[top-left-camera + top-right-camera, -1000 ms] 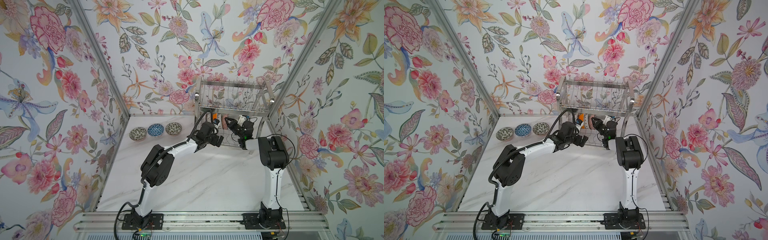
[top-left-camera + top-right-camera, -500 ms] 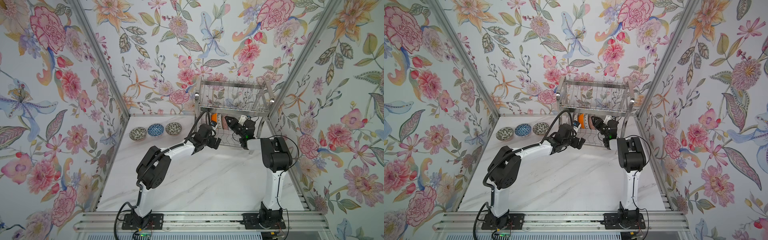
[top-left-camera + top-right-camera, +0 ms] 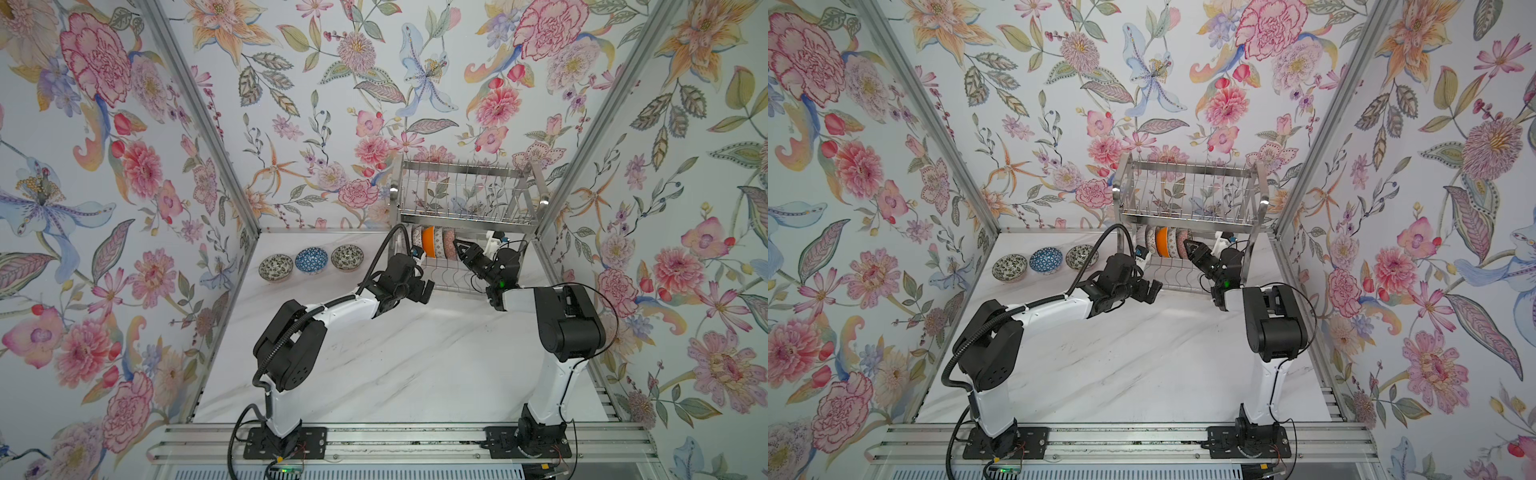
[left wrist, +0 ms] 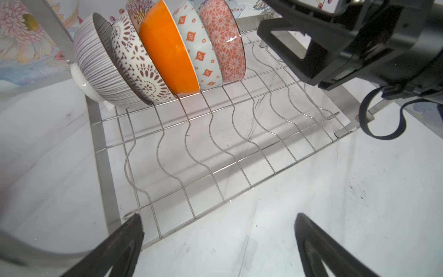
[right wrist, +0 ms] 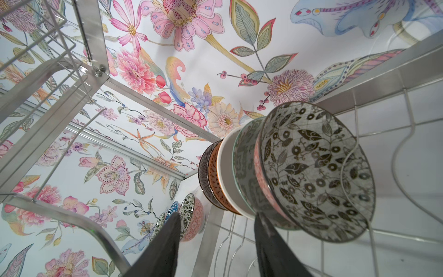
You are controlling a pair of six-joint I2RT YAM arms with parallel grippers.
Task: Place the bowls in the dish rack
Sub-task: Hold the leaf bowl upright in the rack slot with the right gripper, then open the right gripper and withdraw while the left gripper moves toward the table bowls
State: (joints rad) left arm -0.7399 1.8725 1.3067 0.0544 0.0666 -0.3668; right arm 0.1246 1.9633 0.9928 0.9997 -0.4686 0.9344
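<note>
Five bowls stand on edge, nested, in the lower wire slots of the dish rack. That tilt keeps them put.

Right gripper has its jaws parted at the end leaf-patterned bowl, possibly brushing the rim.

Left gripper is spread wide, empty, in front of the rack.

Three bowls sit on the table.

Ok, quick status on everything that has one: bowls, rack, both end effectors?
Racked bowls: five, on edge in a row at one end of the lower tier.
Loose bowls: three, upright in a row on the table, not yet loaded.
Dish rack: upper tier holds nothing, lower tier partly filled.
Left end effector: open, empty, in front of the rack.
Right end effector: open, gripping nothing, at the last racked bowl.
</note>
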